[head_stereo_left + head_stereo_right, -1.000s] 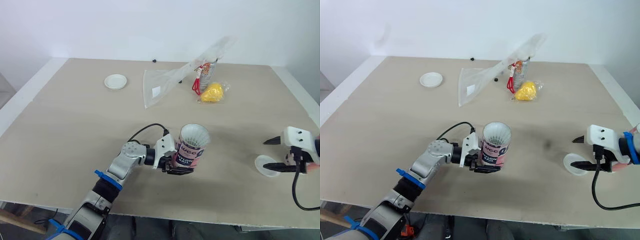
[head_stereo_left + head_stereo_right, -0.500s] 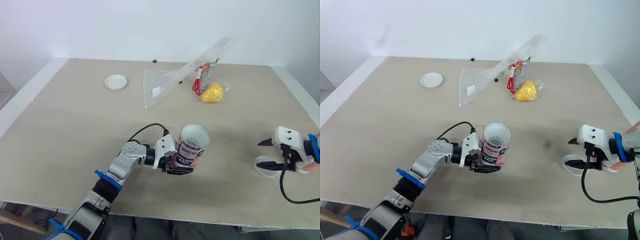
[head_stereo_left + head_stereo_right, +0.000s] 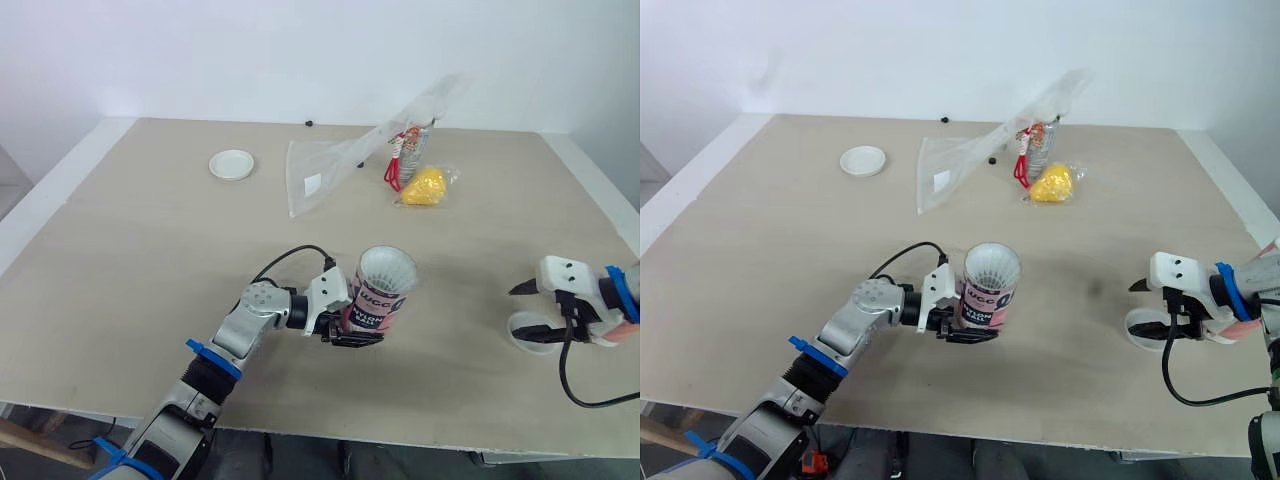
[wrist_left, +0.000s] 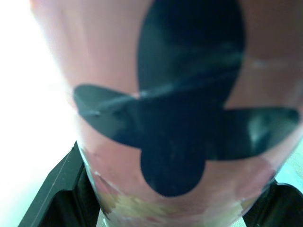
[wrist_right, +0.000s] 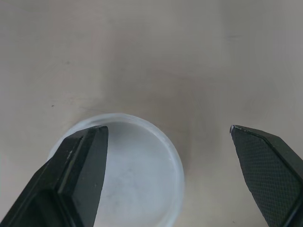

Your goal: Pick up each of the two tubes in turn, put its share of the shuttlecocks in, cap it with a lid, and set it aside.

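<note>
Gripping the tube (image 3: 380, 295) near centre, the left end effector (image 3: 345, 325) is clamped on its stiff, light wall. The right end effector (image 5: 166, 128) hangs wide open over the lid (image 5: 137, 175), near right: probably thin, slippery; pinch its rim.

We're probably in a robot lab or test room. There's a bare white wall (image 3: 200, 50) behind one wide, plain beige table (image 3: 120, 270). An exposed black cable (image 3: 300, 250) loops off the robot's arm.
</note>
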`<action>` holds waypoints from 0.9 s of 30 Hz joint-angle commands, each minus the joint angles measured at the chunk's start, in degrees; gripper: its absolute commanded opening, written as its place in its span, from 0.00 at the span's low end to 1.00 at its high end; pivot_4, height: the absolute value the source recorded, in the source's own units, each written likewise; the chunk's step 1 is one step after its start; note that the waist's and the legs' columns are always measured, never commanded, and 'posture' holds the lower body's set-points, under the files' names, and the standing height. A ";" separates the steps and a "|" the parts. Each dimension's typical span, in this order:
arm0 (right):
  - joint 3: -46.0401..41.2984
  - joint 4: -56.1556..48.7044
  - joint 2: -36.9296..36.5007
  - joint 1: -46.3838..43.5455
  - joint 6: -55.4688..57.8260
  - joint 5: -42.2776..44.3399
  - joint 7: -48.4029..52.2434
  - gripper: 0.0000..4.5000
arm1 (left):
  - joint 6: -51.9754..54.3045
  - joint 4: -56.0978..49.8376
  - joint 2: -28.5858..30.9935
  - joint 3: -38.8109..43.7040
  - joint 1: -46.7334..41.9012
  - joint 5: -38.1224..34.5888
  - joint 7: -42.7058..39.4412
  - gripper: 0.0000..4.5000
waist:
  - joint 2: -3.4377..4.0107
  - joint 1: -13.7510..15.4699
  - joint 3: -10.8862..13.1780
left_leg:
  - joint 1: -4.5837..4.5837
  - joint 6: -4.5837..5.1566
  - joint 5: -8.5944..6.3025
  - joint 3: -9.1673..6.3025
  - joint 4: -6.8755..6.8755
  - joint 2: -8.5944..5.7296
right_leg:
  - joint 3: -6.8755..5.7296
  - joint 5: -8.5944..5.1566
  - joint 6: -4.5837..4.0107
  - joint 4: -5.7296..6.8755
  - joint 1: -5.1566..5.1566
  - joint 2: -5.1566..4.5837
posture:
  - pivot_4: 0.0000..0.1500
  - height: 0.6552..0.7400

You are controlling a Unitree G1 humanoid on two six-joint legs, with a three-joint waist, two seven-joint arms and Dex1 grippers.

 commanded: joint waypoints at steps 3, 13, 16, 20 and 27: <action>1.14 -0.95 -1.18 -0.17 -2.11 -1.66 0.65 0.52 | -0.46 -0.55 -0.22 0.38 -1.36 0.01 0.36 0.71 | -0.03 0.00 0.02 | 0.09 0.00 0.00 0.00 0.00 0.00 | 0.00 0.00 0.00 0.00 0.10 0.00 | 1.00 1.00; 1.17 -1.07 -1.88 0.50 -2.72 -1.92 1.29 0.01 | 0.00 -0.48 -0.32 0.44 -1.54 0.44 0.87 0.71 | -0.04 -0.01 0.02 | 0.22 0.00 0.00 -0.02 0.02 0.00 | 0.00 -0.12 -0.17 -0.09 0.29 0.00 | 1.00 1.00; 0.56 -2.81 -2.06 1.21 -2.00 -0.92 1.73 0.01 | 0.05 -0.30 -0.25 0.54 -1.69 0.48 0.97 0.71 | -0.03 -0.01 0.02 | 0.22 0.00 0.00 -0.03 0.02 0.00 | 0.00 -0.12 -0.17 -0.09 0.30 0.00 | 1.00 1.00; -1.67 -9.50 -2.56 3.73 1.27 2.78 2.56 0.01 | -0.06 0.31 -0.18 0.73 -2.09 0.52 1.02 0.71 | -0.03 0.00 0.02 | 0.22 0.00 0.00 -0.04 0.00 0.00 | -0.01 -0.12 -0.16 -0.10 0.30 0.00 | 1.00 1.00; -5.85 -25.86 -4.30 9.60 10.19 9.74 2.15 0.01 | 0.25 1.03 -0.04 0.46 -2.46 0.63 0.78 0.71 | -0.01 0.01 0.01 | 0.20 0.00 -0.01 -0.09 -0.10 -0.05 | 0.00 -0.14 0.04 -0.10 0.29 -0.01 | 1.00 1.00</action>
